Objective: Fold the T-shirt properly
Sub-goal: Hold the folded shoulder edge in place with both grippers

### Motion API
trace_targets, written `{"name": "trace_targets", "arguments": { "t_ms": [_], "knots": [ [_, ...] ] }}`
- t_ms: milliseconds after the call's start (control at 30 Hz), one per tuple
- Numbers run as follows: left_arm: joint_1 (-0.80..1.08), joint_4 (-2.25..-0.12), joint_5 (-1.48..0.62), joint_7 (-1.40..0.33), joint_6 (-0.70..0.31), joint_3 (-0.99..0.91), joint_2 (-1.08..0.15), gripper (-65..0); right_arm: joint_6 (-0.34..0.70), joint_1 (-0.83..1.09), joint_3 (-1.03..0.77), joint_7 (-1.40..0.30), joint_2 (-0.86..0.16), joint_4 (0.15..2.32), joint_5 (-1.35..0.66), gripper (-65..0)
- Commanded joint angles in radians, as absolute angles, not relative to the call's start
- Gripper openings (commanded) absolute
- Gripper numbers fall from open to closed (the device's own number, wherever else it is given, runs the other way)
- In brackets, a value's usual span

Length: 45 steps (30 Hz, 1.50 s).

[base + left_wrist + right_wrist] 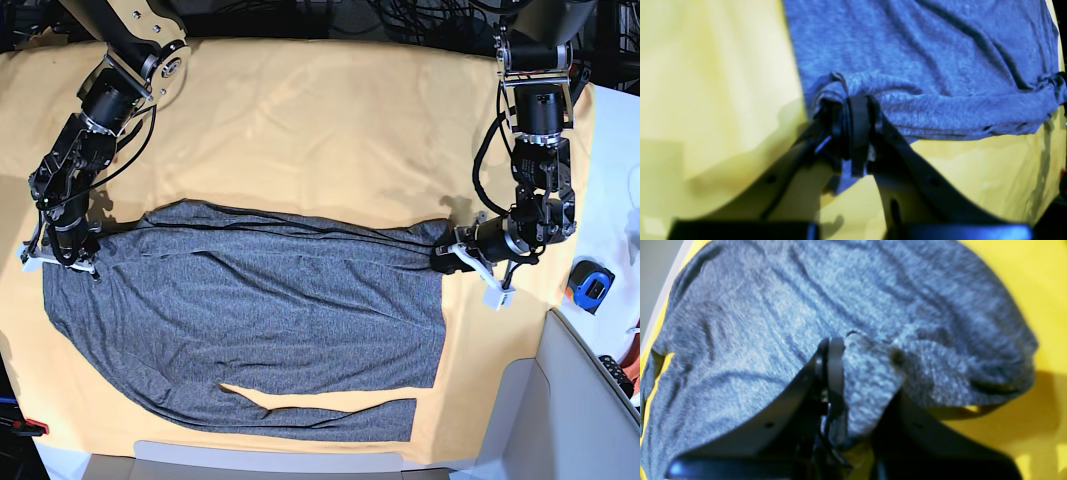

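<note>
The dark-grey T-shirt (250,320) lies spread across the yellow-orange table cloth (320,130), with a sleeve folded along its front edge. My left gripper (447,256), on the right in the base view, is shut on the shirt's bunched right corner. The left wrist view shows its jaws (853,113) pinching gathered fabric (923,66) just above the cloth. My right gripper (62,250), on the left in the base view, is shut on the shirt's far left corner. In the right wrist view its jaws (835,353) are closed on a fold of the fabric (756,323).
A blue and black tape measure (590,285) lies on the white surface right of the cloth. A grey panel (570,410) stands at the front right. A small red object (25,428) sits at the front left edge. Cables show at the right edge, by the grey panel.
</note>
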<state>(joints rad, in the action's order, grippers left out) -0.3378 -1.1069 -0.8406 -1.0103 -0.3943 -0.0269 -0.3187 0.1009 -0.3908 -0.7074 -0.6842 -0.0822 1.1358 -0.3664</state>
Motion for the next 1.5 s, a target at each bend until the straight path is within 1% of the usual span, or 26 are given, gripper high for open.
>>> {"name": "trace_targets", "arguments": {
  "t_ms": [0, 200, 533, 567, 600, 633, 667, 733, 767, 800, 833, 867, 933, 967, 1067, 1300, 1367, 1467],
  "knots": [
    [-0.364, -1.113, -0.852, -0.974, -0.400, -0.031, -0.337, -65.0, 0.110, -0.417, -0.708, -0.664, -0.097, 1.155, -0.372, -65.0],
    [-0.366, -1.090, -0.852, -0.954, -0.397, -0.056, -0.346, -65.0, 0.108, -0.418, -0.708, -0.610, -0.127, 1.135, -0.371, -65.0],
    [-0.355, -1.089, -0.851, -0.966, -0.397, -0.070, -0.344, -64.9, 0.108, -0.430, -0.700, -0.611, -0.143, 1.056, -0.371, -65.0],
    [-0.355, -1.089, -0.851, -0.967, -0.398, -0.070, -0.344, -63.7, 0.108, -0.430, -0.699, -0.615, -0.143, 1.049, -0.371, -65.0],
    [-0.355, -1.089, -0.851, -0.967, -0.398, -0.070, -0.344, -61.8, 0.108, -0.430, -0.699, -0.615, -0.143, 1.044, -0.371, -63.4],
    [-0.355, -1.089, -0.851, -0.967, -0.398, -0.070, -0.346, -59.3, 0.108, -0.430, -0.699, -0.618, -0.143, 1.041, -0.371, -59.9],
    [-0.352, -1.089, -0.851, -0.967, -0.398, -0.070, -0.348, -56.0, 0.108, -0.430, -0.699, -0.631, -0.145, 1.041, -0.371, -54.8],
    [-0.337, -1.090, -0.849, -0.969, -0.398, -0.070, -0.349, -48.5, 0.108, -0.430, -0.699, -0.662, -0.145, 1.043, -0.371, -42.1],
    [-0.334, -1.092, -0.849, -0.969, -0.398, -0.068, -0.351, -45.1, 0.108, -0.430, -0.699, -0.668, -0.145, 1.047, -0.371, -34.3],
    [-0.334, -1.092, -0.849, -0.969, -0.398, -0.068, -0.351, -42.9, 0.110, -0.430, -0.699, -0.671, -0.147, 1.049, -0.371, -27.9],
    [-0.334, -1.092, -0.849, -0.969, -0.398, -0.068, -0.351, -41.6, 0.110, -0.432, -0.699, -0.673, -0.153, 1.049, -0.371, -21.7],
    [-0.334, -1.092, -0.849, -0.970, -0.398, -0.068, -0.351, -41.4, 0.110, -0.432, -0.699, -0.673, -0.162, 1.050, -0.375, -17.0],
    [-0.334, -1.092, -0.849, -0.992, -0.398, -0.068, -0.351, -41.4, 0.110, -0.435, -0.700, -0.673, -0.170, 1.050, -0.377, -10.8],
    [-0.335, -1.093, -0.849, -1.004, -0.398, -0.068, -0.351, -41.4, 0.110, -0.446, -0.707, -0.673, -0.170, 1.050, -0.378, -8.7],
    [-0.340, -1.098, -0.849, -1.021, -0.398, -0.068, -0.351, -41.4, 0.110, -0.449, -0.708, -0.673, -0.194, 1.066, -0.395, -7.8],
    [-0.338, -1.098, -0.851, -1.023, -0.403, -0.068, -0.351, -41.4, 0.110, -0.418, -0.710, -0.671, -0.243, 1.122, -0.595, -7.8],
    [-0.337, -1.098, -0.851, -1.023, -0.403, -0.068, -0.351, -41.4, 0.110, -0.418, -0.708, -0.673, -0.268, 1.122, -0.633, -7.8],
    [-0.337, -1.098, -0.851, -1.023, -0.403, -0.068, -0.351, -41.4, 0.110, -0.410, -0.705, -0.674, -0.277, 1.122, -0.657, -7.8]
  ]
}}
